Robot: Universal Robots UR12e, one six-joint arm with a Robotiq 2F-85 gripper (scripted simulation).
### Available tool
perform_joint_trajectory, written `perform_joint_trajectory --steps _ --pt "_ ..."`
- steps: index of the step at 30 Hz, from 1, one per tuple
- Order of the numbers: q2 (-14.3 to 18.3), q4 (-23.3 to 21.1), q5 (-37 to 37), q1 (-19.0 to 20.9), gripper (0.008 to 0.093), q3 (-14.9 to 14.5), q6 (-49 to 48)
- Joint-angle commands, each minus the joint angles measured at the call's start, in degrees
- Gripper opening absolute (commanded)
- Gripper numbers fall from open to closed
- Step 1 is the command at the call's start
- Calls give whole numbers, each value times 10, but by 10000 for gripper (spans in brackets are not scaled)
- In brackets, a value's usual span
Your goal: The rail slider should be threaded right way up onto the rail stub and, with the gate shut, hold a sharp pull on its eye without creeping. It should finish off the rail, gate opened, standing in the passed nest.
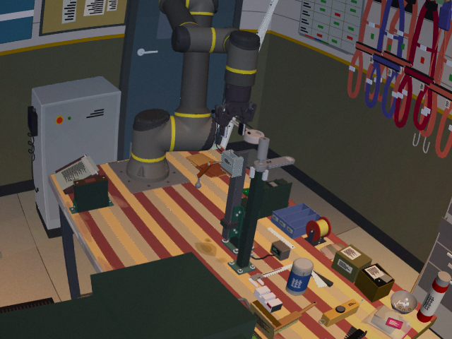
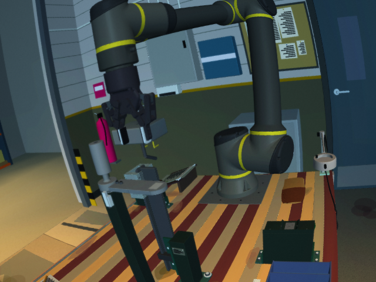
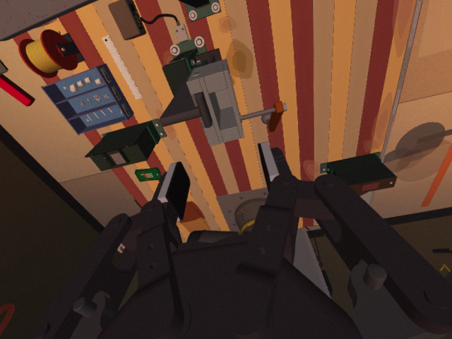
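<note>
My gripper (image 1: 227,132) (image 2: 133,136) (image 3: 222,175) hangs above the top of the upright dark rail stub (image 1: 233,197) (image 2: 155,206). The grey rail slider (image 1: 232,162) (image 2: 138,171) (image 3: 215,102) sits on the upper end of the rail, below the fingers and apart from them. A thin rod with a ball end and an orange tab (image 3: 275,113) sticks out from the slider's side. A green post with a grey cylinder and arm (image 1: 261,164) (image 2: 121,185) stands right beside the rail. The gripper is open and holds nothing.
A dark green cabinet (image 1: 146,295) fills the table's near corner. Green nest blocks stand at the left edge (image 1: 90,193) and behind the post (image 1: 275,193) (image 2: 288,241). A blue parts tray (image 1: 294,219), a yellow spool (image 1: 318,229) and small boxes crowd the right side.
</note>
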Motion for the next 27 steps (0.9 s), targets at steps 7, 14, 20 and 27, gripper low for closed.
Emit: perform_joint_trajectory --steps 7,14,20,27 --pt "-5 54 0 0 640 -52 0" --pt "-5 71 0 0 640 -67 0" --pt "-5 71 0 0 640 -67 3" --pt "-5 71 0 0 640 -68 24"
